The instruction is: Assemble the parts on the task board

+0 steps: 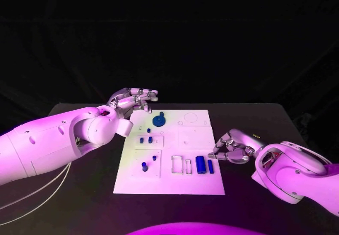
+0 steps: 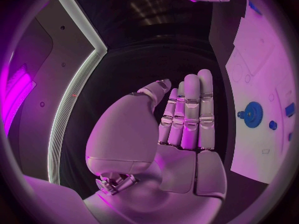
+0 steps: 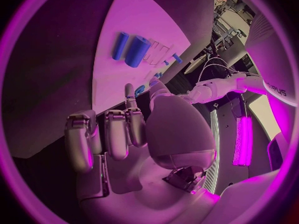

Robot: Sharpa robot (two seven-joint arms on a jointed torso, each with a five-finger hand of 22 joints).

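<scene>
The white task board (image 1: 169, 183) lies in the middle of the black table. A blue gear (image 1: 159, 119) sits near its far left part, and small blue pegs (image 1: 145, 140) stand below it. Two blue cylinders (image 1: 205, 165) lie side by side near the board's right front. My left hand (image 1: 134, 102) hovers over the board's far left corner, fingers straight and together, holding nothing (image 2: 184, 124). My right hand (image 1: 233, 148) sits at the board's right edge beside the cylinders (image 3: 134, 50), fingers curled in with nothing in them (image 3: 118, 134).
Empty rectangular slots (image 1: 181, 165) lie left of the cylinders, and faint outlines (image 1: 190, 119) mark the board's far right. Bare black table surrounds the board (image 2: 261, 59) on all sides.
</scene>
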